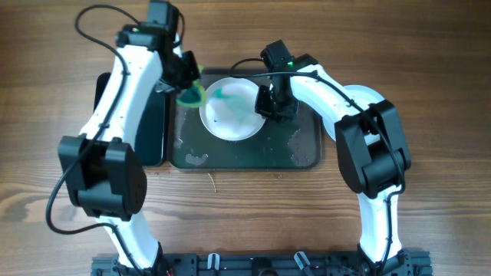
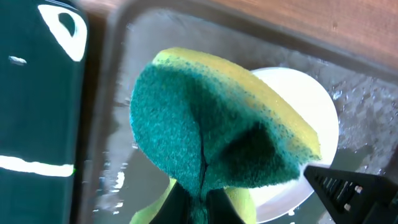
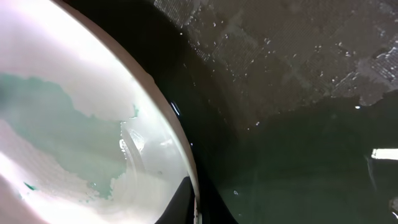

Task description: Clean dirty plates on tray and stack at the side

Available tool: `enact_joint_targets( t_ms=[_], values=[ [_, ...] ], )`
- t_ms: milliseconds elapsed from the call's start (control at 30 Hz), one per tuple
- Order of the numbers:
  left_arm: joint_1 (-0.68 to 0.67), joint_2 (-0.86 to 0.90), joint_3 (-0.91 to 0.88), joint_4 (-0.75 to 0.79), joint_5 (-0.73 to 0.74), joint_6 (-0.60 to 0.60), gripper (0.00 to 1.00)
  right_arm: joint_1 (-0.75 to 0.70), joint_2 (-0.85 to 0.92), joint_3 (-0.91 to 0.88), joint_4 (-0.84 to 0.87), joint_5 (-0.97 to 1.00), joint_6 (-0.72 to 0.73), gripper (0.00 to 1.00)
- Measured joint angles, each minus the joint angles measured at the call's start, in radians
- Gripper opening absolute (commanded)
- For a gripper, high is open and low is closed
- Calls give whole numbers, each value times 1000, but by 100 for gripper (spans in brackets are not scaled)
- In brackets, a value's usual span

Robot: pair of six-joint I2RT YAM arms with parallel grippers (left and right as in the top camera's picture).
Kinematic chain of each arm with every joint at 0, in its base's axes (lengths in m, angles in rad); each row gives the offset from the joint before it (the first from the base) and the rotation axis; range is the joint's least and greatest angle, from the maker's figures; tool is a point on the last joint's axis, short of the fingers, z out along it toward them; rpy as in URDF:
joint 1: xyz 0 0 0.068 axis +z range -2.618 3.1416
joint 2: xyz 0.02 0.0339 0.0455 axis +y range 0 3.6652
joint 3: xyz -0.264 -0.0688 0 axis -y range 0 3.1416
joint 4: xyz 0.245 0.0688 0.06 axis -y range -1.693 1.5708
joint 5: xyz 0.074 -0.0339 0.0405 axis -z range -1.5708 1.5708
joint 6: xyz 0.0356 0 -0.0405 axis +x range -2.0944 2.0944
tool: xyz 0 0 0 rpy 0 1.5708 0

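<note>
A white plate (image 1: 230, 111) with a teal-green smear lies tilted on the dark grey tray (image 1: 230, 157). My right gripper (image 1: 268, 106) is shut on the plate's right rim; its wrist view shows the fingers (image 3: 193, 205) pinching the rim of the smeared plate (image 3: 81, 124) above the wet tray (image 3: 280, 74). My left gripper (image 1: 186, 84) is shut on a yellow and green sponge (image 1: 192, 95) at the plate's left edge. In the left wrist view the folded sponge (image 2: 211, 124) sits in the fingers (image 2: 199, 199), over the plate (image 2: 311, 106).
A glossy black tub (image 1: 153, 130) stands directly left of the tray; it also shows in the left wrist view (image 2: 37, 112). A white plate (image 1: 367, 95) lies on the table right of the tray, partly hidden by my right arm. Water droplets cover the tray floor.
</note>
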Motion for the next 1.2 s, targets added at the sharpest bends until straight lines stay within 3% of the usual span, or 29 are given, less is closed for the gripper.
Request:
enact_joint_targets(
  t_ms=[267,600,867,1000,1200],
  values=[
    [-146,3,-234,220,-31,-74,4,2,-23,-47,60,-1,-16,4],
    [-154,1,-441,512,-53,-85,4,3,-23,-47,68,-5,-32,4],
    [-144,2,-469,731,189,52,4,2,-23,-48,71,-5,-34,4],
    [-148,2,-469,757,186,71,4,2,-23,-48,71,-5,-37,4],
    [-151,2,-466,649,-51,-56,4,3,-23,-49,84,-10,-45,4]
  ],
)
